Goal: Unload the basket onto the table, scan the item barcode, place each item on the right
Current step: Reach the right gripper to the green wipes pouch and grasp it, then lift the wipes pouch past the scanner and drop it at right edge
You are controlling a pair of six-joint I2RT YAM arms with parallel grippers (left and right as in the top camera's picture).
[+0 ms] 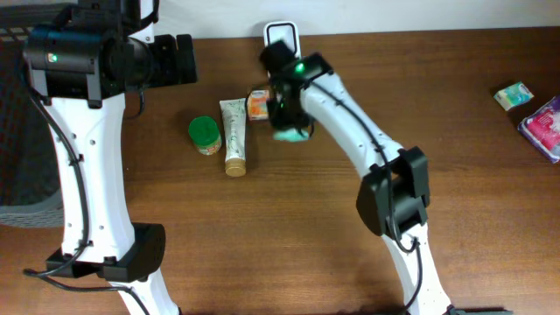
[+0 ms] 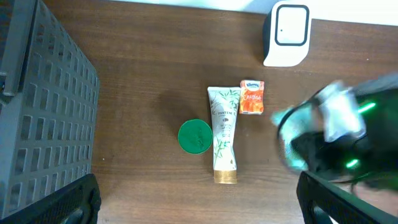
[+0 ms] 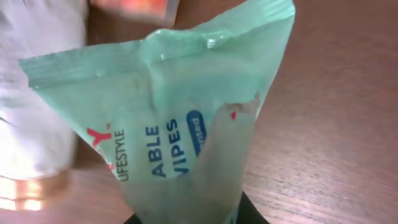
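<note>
A teal wipes packet (image 3: 161, 124) fills the right wrist view, its lower end creased and pinched between the jaws of my right gripper (image 3: 186, 214). From overhead, that gripper (image 1: 284, 109) hangs over the table's middle back with the packet (image 1: 290, 136) below it, just in front of the white barcode scanner (image 1: 282, 37). No barcode shows on the packet's visible face. The left wrist view shows the packet (image 2: 289, 134) as a blur. My left gripper (image 1: 179, 59) is open and empty, up at the back left, its fingers (image 2: 68, 202) spread wide.
Left of the packet lie an orange tissue pack (image 1: 258, 104), a cream tube (image 1: 234, 136) and a green-lidded jar (image 1: 205, 134). A grey crate (image 2: 37, 118) stands at the far left. Two more packets (image 1: 514, 94) (image 1: 544, 127) lie at the right edge.
</note>
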